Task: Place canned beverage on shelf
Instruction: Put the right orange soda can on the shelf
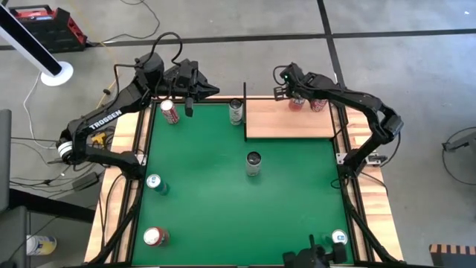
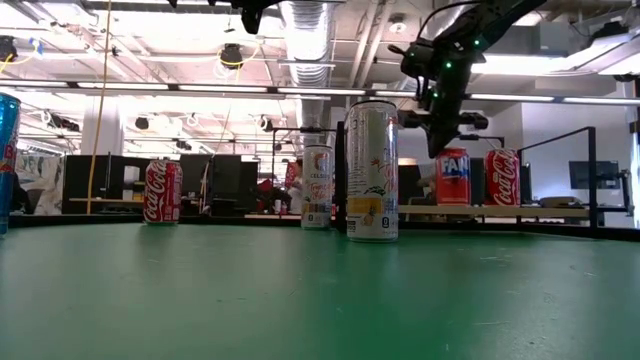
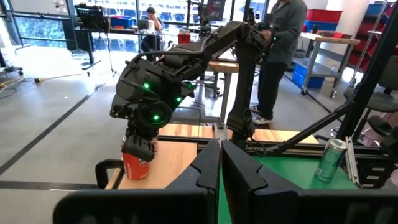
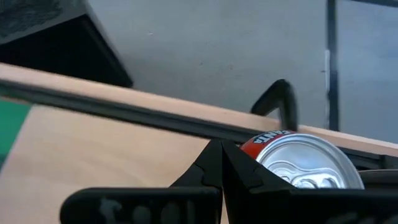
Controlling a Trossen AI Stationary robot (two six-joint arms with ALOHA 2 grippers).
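The shelf [image 1: 290, 123] is a pale wood panel at the table's far right. Two red cans stand upright on their bases near its far edge: an orange-and-red one [image 2: 453, 176] and a cola can [image 2: 503, 176]. My right gripper [image 1: 291, 95] is shut, pointing down just over the far-left rim of the first can's top [image 4: 303, 163]. My left gripper [image 3: 221, 148] is shut and empty, in the air over the table's far left, pointing toward the shelf. My right gripper's shut fingertips [image 3: 138, 148] stand right at the top of the orange-and-red can [image 3: 135, 168], beside its lid. I cannot tell whether they touch it. The can stands upright on the shelf.
On the green felt stand a red can [image 1: 169, 112] at the far left, a pale can [image 1: 236, 112] beside the shelf's black post, a slim can [image 1: 253, 164] in the middle, and several more along the near side. People are beyond the right edge.
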